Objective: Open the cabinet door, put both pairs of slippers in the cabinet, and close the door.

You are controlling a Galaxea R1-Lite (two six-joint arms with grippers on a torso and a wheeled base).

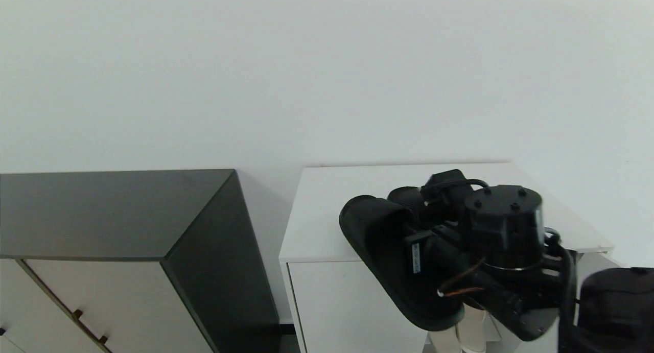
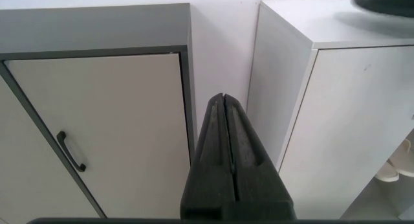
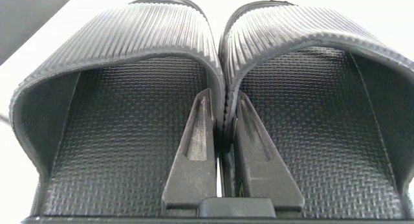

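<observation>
Plain white wall [image 1: 327, 62], dark sideboard [image 1: 112, 210] with cream doors [image 1: 102, 302] at left

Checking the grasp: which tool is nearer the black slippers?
Right. The right tool is shut on the black slippers; the left tool, shut, is off by the grey cabinet.

The left cabinet [image 1: 117, 210] stands beside the right cabinet [image 1: 327, 210], both against the wall [image 1: 327, 62]. The slippers [image 1: 378, 240] hang over the right one's front edge.

Matte black right arm [image 1: 503, 225], drum-shaped wrist housing, small round screws [image 1: 515, 206] on its cap, thick black cable [image 1: 566, 276], thin orange wire [image 1: 462, 290], white label [image 1: 415, 257], left gripper [image 2: 223, 101] black with wedge-tapered fingers, right gripper [image 3: 223, 98] dark grey with grooved fingers
</observation>
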